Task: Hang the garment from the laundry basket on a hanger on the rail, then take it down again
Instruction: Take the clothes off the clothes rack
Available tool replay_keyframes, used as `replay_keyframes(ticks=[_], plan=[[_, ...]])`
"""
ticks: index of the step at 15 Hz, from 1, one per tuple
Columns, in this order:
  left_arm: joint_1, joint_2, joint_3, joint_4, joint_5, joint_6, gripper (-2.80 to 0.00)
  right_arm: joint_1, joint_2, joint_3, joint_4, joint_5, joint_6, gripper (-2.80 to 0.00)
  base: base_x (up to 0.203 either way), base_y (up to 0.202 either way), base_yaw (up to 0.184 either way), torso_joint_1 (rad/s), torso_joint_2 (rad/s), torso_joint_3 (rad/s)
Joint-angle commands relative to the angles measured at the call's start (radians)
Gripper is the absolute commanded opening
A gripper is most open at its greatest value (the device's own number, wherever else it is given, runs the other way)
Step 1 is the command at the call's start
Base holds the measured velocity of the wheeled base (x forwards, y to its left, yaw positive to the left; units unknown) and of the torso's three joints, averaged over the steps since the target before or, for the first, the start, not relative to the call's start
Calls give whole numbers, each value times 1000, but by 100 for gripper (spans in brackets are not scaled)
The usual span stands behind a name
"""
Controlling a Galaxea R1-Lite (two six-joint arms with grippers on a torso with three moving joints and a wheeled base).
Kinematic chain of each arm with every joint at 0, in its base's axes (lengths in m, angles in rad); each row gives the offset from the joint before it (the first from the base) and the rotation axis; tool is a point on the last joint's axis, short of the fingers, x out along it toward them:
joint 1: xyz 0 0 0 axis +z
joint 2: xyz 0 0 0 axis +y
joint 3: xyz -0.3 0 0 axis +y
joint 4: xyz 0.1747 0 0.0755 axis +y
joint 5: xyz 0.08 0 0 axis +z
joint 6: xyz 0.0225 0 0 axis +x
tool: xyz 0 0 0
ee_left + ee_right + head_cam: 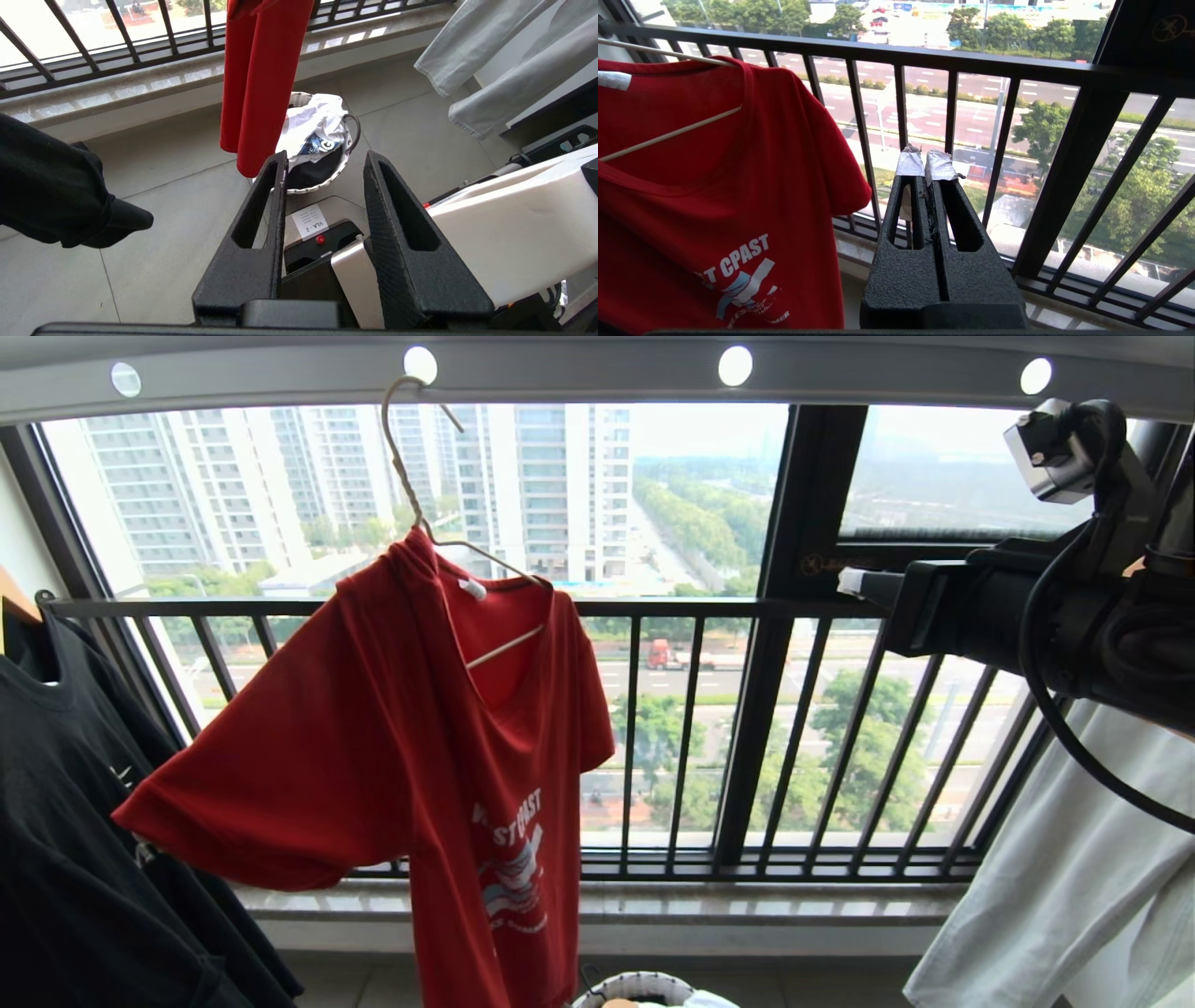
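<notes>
The red garment (373, 728) hangs on the cream wire hanger (411, 495), whose hook sits in a hole of the grey rail (579, 369) overhead. The shirt sits askew, one shoulder bunched high at the hanger's neck. Down on the floor under the shirt's hem (261, 84) stands the white laundry basket (639, 985), with white and dark clothes in it. My left gripper (325, 156) is low, pointing down toward the basket (322, 186), open with nothing between its fingers. My right gripper (925, 163) is shut and empty, held level to the right of the garment (714, 186), apart from it.
A black T-shirt (75, 803) hangs at the left and a pale grey garment (1074, 877) at the right. The dark barred window railing (747, 609) runs behind the shirt. My own base (317, 233) lies below the left gripper.
</notes>
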Motion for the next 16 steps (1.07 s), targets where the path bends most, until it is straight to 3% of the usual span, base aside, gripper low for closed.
replay_keyframes(ticks=[1, 4, 7, 12, 16], plan=[[0, -3, 89, -112, 16, 0, 0, 0, 12, 0, -3, -1, 1, -280, 0, 0, 0, 0, 0, 0], [0, 18, 202, -323, 91, 22, 0, 0, 12, 0, -3, -1, 1, -280, 0, 0, 0, 0, 0, 0], [0, 23, 232, -367, 100, 83, 0, 0, 12, 0, -3, 4, 1, -280, 0, 0, 0, 0, 0, 0], [1, 120, 261, -556, 100, 94, 0, 0, 9, 1, -3, 5, 1, -280, 0, 0, 0, 0, 0, 0], [2, 200, 259, -646, 101, 144, 0, 0, 8, 3, -3, 7, 1, -280, 0, 0, 0, 0, 0, 0]])
